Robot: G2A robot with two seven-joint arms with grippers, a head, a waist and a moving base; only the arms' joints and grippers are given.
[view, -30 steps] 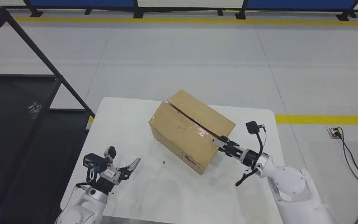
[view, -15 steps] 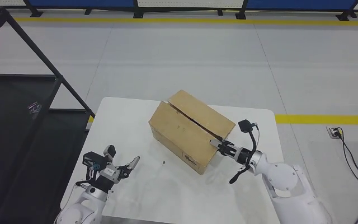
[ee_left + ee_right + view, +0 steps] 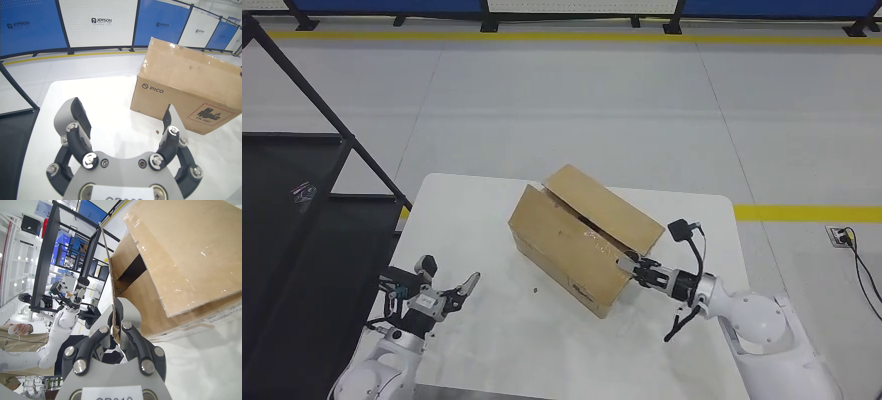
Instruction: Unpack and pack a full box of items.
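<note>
- Two fingers of your right gripper (image 3: 115, 308) pinch the box (image 3: 567, 240) flap (image 3: 112, 279) by its edge.
- Your left gripper (image 3: 122, 111) hangs spread wide, well apart from the box.
- Box sits mid-table (image 3: 492, 330), lid ajar.

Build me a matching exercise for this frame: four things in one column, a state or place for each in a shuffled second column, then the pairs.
Things
1. left gripper
2. right gripper
3. cardboard box
4. brown speck

States or places
A. lying on the table beside the box
B. shut on the edge of a flap
C. open, holding nothing
D. standing on the table, top partly open

Pairs: 1-C, 2-B, 3-D, 4-A
</note>
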